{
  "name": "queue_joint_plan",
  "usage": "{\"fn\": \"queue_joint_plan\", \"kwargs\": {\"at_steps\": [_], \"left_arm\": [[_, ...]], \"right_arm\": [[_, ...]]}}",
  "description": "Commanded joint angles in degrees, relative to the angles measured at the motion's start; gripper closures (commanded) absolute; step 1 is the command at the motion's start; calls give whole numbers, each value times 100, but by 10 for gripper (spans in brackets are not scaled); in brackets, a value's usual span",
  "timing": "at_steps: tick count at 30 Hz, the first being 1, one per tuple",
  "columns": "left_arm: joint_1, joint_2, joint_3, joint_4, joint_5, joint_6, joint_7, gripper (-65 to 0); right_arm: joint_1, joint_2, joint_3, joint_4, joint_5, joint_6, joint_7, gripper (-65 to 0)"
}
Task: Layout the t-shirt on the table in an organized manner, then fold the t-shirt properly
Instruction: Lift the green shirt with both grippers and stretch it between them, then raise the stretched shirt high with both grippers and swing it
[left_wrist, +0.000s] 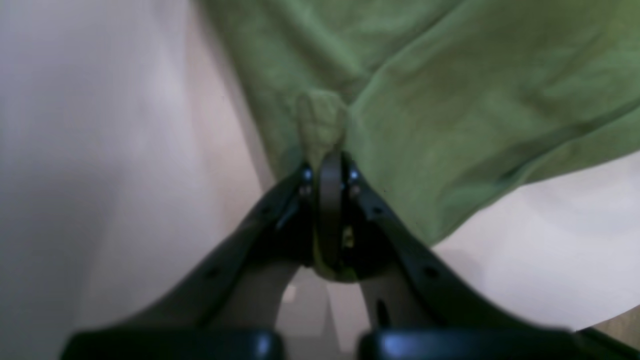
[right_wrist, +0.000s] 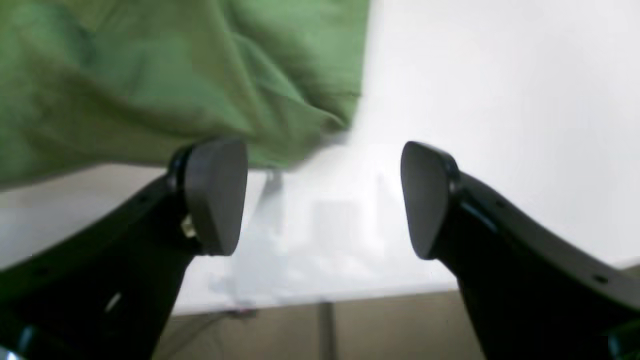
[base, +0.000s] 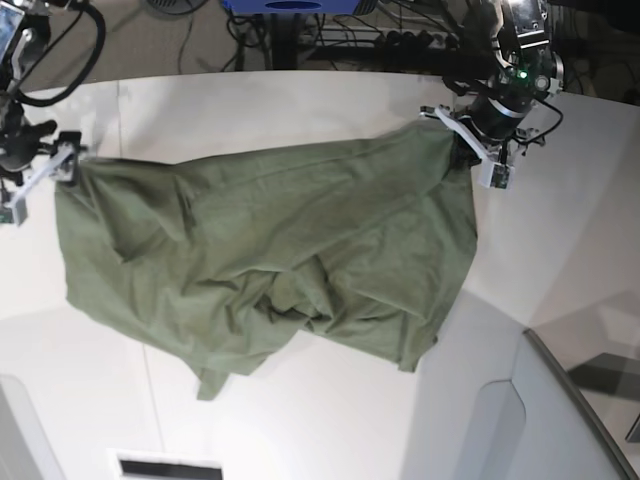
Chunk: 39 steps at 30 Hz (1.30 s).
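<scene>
On the table (base: 560, 200), the t-shirt (base: 270, 260) lies spread, rumpled

t-shirt (base: 270, 260) spread on table (base: 560, 220), between both arms.

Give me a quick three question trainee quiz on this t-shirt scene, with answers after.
1. True or false: the left gripper is shut on the t-shirt.
2. How do the right gripper's jaws stand: A wide apart with nothing between them, B clamped on cloth, C out of view?
3. Fill in: the t-shirt lies rumpled on the white ____.

Key: 1 true. 2 A. 3 table.
</scene>
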Motion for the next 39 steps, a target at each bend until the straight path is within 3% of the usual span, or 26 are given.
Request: {"fn": "queue_joint_plan", "kwargs": {"at_steps": [1,5,8,15,23,25,31,37,39], "left_arm": [[20,19,-16,49,-70,-16,-115,0],[55,19,-7,-48,-70,-16,-115,0],[55,27,-16,-92,-70,-16,-115,0],[55,19,-60,-92,-78,-16,-115,0],[11,27,-60,-101,-78,-16,-115,0],[2,36,-60,-101,-78,-16,-115,0],[-15,36,-60,-101,-78,-16,-115,0],[-50,36,-60,-101,-78,-16,-115,0],[-50,27,-60,-74,-78,-16,-115,0]], "right_arm": [[94,140,-282,125,213,238,135,-429],[709,395,-1064,-614,213,651,161,-360],[1289,422,-1108,-1458,213,660,425,-351],[1984,835,-1117,-3005,205,660,1049,-350],[2142,835,-1117,-3357,205,660,1022,-344],[2142,826,-1213,-3365,205,660,1022,-279],[2142,852,-1609,-3374,205,616,1014,0],[2116,888,-1565,-3225,213,616,1014,0],[2001,1046,-1530,-2891,213,616,864,0]]}}
